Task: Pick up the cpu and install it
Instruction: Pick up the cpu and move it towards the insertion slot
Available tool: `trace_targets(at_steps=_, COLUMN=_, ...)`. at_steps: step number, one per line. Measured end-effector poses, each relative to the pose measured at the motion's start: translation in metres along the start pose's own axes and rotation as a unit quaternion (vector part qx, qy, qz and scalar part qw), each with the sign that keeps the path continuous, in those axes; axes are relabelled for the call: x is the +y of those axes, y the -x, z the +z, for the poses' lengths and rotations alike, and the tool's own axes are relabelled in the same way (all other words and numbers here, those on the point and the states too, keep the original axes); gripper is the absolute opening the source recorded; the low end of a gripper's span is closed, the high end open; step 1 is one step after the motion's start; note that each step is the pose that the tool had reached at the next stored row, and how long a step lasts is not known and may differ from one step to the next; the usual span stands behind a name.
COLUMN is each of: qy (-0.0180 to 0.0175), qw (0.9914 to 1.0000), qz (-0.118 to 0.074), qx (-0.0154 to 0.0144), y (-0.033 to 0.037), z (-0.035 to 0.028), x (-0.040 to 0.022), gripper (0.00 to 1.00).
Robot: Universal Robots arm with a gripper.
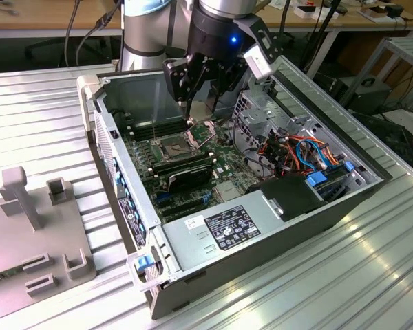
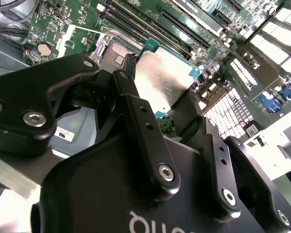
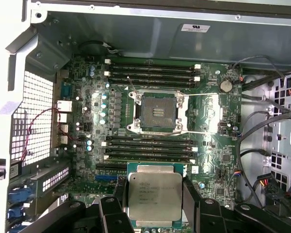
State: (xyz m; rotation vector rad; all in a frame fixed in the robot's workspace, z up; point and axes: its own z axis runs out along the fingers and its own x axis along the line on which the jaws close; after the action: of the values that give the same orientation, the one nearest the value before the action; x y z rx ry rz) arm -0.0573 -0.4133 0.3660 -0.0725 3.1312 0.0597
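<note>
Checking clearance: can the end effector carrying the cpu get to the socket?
Likely yes: the end effector holds the cpu above the board, and the socket sits uncovered with nothing across it.

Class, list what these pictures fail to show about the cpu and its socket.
- cpu underside: faces away in both wrist views.
- socket, second wrist view: partly hidden behind the cpu.
- pins of the socket, exterior view: too small to make out.

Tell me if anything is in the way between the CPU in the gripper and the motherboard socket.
Nothing visible does. The gripper holds the cpu above the board; the socket looks uncovered, and only the low memory slots lie on the board between them.
</note>
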Motion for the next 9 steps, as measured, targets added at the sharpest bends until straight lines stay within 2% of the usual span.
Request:
trace_targets(at_steps=4, qy=0.0000, qw=1.00000, qz=0.000, qx=0.0000, y=0.0000, z=0.0022, x=-0.0001, gripper=0.55)
trace_targets(at_steps=9, qy=0.0000, qw=1.00000, qz=0.000, qx=0.0000, y=-0.0001, z=0.0085, x=0.0016, gripper=0.55)
